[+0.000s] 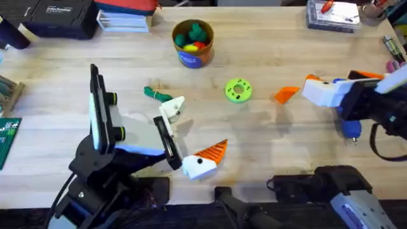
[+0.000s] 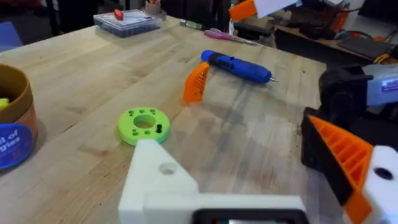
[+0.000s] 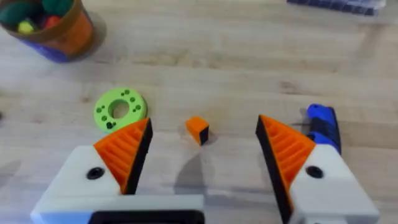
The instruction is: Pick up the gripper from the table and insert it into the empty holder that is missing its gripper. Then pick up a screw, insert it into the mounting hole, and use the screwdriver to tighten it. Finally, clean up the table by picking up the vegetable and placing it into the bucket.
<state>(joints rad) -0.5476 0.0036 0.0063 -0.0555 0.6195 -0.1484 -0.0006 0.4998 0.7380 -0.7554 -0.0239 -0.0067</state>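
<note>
The loose gripper, an orange ribbed wedge, lies on the table right of centre. My right gripper hovers open just right of it; in the right wrist view the wedge sits beyond the gap of the right gripper. The blue screwdriver lies partly under the right arm. My left gripper is open, with one orange finger and a bare white holder. The green vegetable lies near the holder. The bucket stands at the back with toy produce.
A lime-green disc with holes lies between the vegetable and the loose wedge. A clear parts box and pens are at the back right, a black case at the back left, and a green circuit board at the left edge.
</note>
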